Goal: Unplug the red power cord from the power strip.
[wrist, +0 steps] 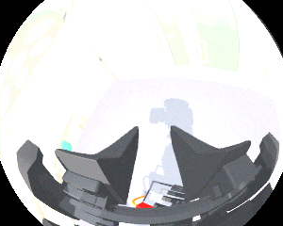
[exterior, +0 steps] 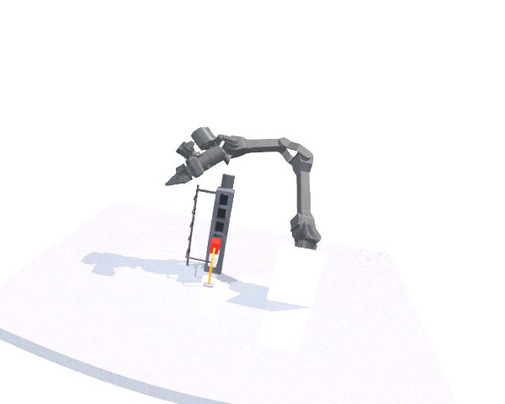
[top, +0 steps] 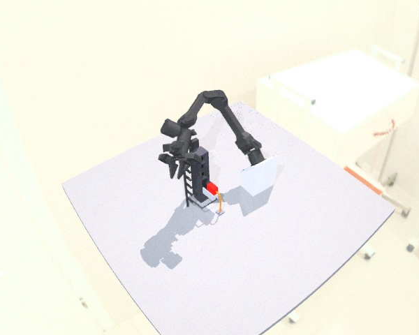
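Near worktop centre: red plug (top: 211, 187) seated low in upright power strip (exterior: 221, 225); rigid, small, likely tight. Pinch plug sides. Orange cord (top: 219, 203) limp. Hand (exterior: 173, 180) above, part-open, holding nothing.

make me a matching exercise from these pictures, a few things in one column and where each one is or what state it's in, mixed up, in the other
Things:
1. red plug
2. orange cord
3. claw
4. white panel

States:
A. part open, holding nothing, above the power strip
B. runs from the plug down to the table
C. seated in the strip's lowest socket
D. stands by the arm's base

Pairs: 1-C, 2-B, 3-A, 4-D
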### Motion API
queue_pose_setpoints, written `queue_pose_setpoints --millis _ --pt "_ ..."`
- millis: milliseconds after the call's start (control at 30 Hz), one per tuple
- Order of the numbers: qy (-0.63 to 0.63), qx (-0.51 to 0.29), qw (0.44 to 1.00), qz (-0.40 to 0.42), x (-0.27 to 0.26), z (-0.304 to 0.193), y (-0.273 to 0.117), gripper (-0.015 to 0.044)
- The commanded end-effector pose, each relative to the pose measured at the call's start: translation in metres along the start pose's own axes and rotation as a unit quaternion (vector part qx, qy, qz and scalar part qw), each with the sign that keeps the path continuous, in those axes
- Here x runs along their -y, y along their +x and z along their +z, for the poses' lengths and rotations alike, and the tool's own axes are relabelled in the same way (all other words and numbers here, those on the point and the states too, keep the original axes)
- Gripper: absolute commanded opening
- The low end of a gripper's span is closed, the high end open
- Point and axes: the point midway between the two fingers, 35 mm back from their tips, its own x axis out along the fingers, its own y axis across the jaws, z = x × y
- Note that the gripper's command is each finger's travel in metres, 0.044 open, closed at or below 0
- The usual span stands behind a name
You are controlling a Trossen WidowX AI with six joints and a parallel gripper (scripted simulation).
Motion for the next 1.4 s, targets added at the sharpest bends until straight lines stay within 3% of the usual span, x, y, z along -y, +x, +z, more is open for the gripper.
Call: queue_pose_setpoints --millis 0,233,333,467,567,1367 --pt "-0.096 -0.040 0.994 0.031 -0.044 -0.011 0.009 0.0160" --pt "-0.277 -0.203 0.938 0.050 -0.077 -0.086 0.022 0.0160" --pt "-0.375 -0.292 0.877 0.066 -0.085 -0.128 0.022 0.0160" --pt "-0.502 -0.412 0.754 0.100 -0.082 -0.181 0.010 0.0160" --pt "-0.557 -0.463 0.678 0.121 -0.077 -0.202 0.000 0.0160" --pt "-0.561 -0.467 0.672 0.122 -0.058 -0.202 -0.011 0.0160"
